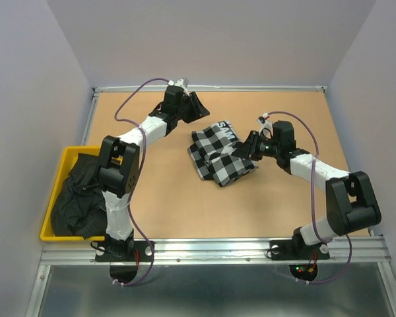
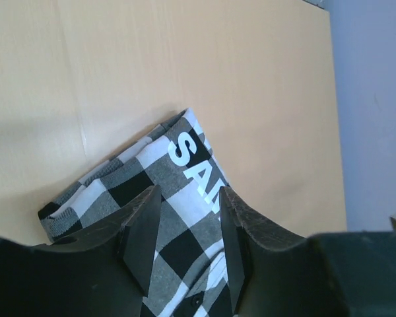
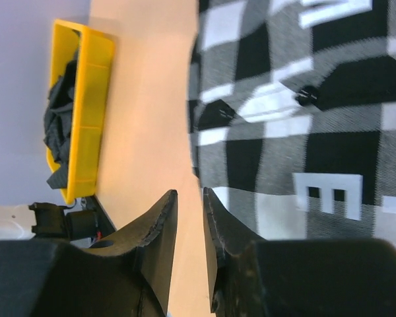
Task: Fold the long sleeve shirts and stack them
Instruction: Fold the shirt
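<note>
The wooden table (image 1: 158, 198) carries the checked shirt (image 1: 219, 157) about at its middle, already gathered into a compact, slightly crooked bundle with its lettered band at the far edge. The black shirt (image 1: 76, 195) lies heaped in the yellow bin (image 1: 53, 198) at the left edge, well apart. To my eye the fold on the checked one is close to finished. Doing it well now means squaring the rumpled near corner without dragging the layers open: take only the loose edge and press flat rather than pull. After that, go for the black one. The left gripper (image 1: 195, 107) hangs over the shirt's far edge, its jaws about half apart and holding nothing. The right gripper (image 1: 243, 150) hovers over the shirt's right part, its jaws only a narrow slit apart, also with nothing in them. The overhead view alone shows both arms and the bin together. The left wrist camera gives the lettering and the stacked layers at that far edge. The right wrist camera shows bare table through its slit, though that gripper is above the cloth, not on it.
</note>
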You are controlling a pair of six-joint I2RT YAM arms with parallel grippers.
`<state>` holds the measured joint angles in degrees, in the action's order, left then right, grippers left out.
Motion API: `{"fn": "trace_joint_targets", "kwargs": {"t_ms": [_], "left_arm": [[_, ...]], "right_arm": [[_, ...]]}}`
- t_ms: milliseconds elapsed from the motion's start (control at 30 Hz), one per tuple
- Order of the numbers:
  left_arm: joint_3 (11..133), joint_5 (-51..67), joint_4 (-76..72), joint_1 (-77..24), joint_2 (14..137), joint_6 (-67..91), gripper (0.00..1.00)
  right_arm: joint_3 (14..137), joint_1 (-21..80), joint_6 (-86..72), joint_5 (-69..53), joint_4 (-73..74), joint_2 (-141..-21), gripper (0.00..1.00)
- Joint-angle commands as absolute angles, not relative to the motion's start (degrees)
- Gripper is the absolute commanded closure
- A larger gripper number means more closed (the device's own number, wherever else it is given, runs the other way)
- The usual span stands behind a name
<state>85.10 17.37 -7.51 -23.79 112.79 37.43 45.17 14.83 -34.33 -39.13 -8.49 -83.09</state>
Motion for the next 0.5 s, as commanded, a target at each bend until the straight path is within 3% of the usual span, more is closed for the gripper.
{"fn": "trace_joint_targets", "kwargs": {"t_ms": [0, 167, 333, 467], "left_arm": [[87.9, 18.2, -6.9, -23.8, 118.8, 36.4, 0.49], [90.4, 17.5, -6.6, -23.8, 125.2, 36.7, 0.51], [89.3, 15.6, -6.7, -23.6, 127.4, 36.6, 0.53], [88.8, 15.5, -6.7, -23.2, 126.6, 35.7, 0.53]], "right_arm": [[40.0, 12.7, -32.8, -42.7, -13.0, -87.9, 0.73], [31.4, 9.1, -38.2, -44.2, -27.9, -95.3, 0.79], [27.0, 8.2, -37.5, -41.5, -29.4, -96.0, 0.82], [28.0, 8.1, -37.9, -41.4, -25.3, -88.4, 0.82]]}}
